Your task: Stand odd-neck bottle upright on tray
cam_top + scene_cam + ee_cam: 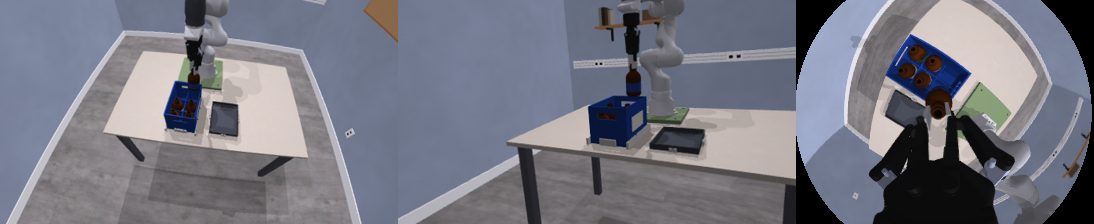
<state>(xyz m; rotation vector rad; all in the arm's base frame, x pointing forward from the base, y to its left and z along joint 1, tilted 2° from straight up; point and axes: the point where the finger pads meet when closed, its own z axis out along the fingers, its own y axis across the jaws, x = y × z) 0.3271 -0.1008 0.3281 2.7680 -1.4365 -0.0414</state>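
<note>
My gripper [194, 70] [633, 65] [938, 109] is shut on the neck of a brown bottle [193, 80] [633, 79] [938, 96] with a blue label. The bottle hangs upright, its base about level with or just above the rim at the robot-side end of the blue crate [181, 124] [607, 131]. Several other brown bottles [177, 104] [916, 53] stand in the crate's other compartments. The dark tray [224, 118] [678, 139] [903, 109] lies flat beside the crate, with nothing on it. Differences in neck thickness cannot be made out.
The green base plate [218, 83] [682, 116] [981, 102] carries the arm's base behind the crate. Light grey brackets [180, 130] [608, 142] sit at the crate's foot, and small ones hold the tray's edge. A wall shelf [617, 25] is at the back.
</note>
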